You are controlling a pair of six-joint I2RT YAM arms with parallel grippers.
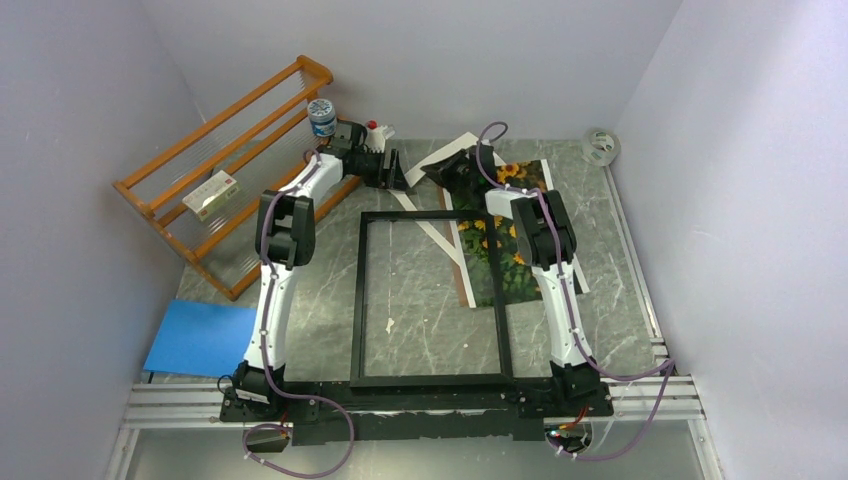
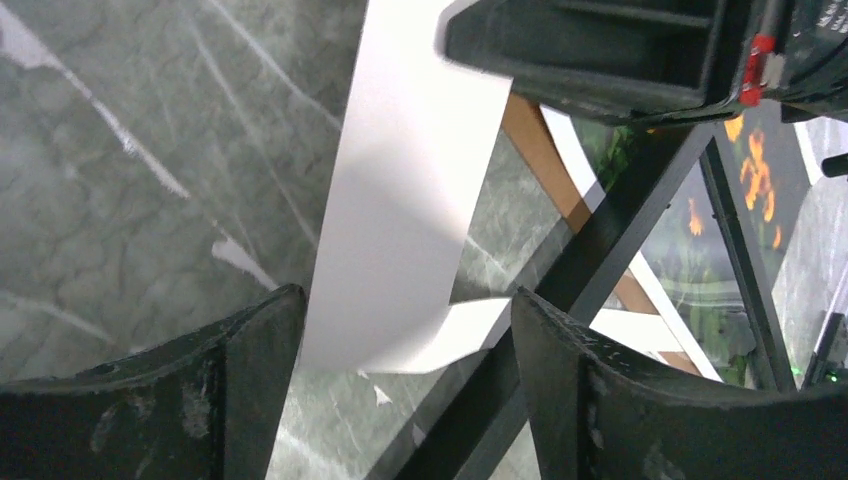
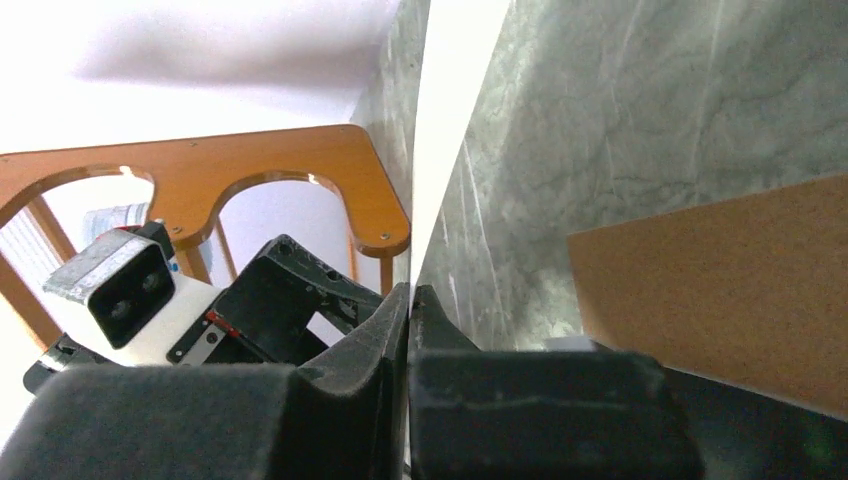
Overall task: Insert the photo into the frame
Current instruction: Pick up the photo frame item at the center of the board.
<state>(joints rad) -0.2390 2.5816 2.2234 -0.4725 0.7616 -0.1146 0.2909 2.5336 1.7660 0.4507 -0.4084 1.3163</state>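
Note:
The black frame (image 1: 358, 300) lies flat mid-table. The sunflower photo (image 1: 517, 172) lies across the frame's far right corner, print up. The far left part of a separate white border sheet is lifted and curled. My right gripper (image 1: 450, 170) is shut on that lifted edge; in the right wrist view (image 3: 410, 295) the thin white sheet (image 3: 440, 150) runs out from between the closed pads. My left gripper (image 1: 398, 172) is open beside it. In the left wrist view (image 2: 400, 310) the curled white sheet (image 2: 410, 200) hangs between the spread fingers without touching them, above a frame bar (image 2: 600, 250).
An orange wooden rack (image 1: 220, 170) holding a small box (image 1: 212, 195) stands at the far left, with a blue-capped jar (image 1: 321, 117) beside it. A blue sheet (image 1: 200, 335) lies near left. Brown cardboard backing (image 1: 466, 290) lies under the photo. A tape roll (image 1: 600, 147) sits far right.

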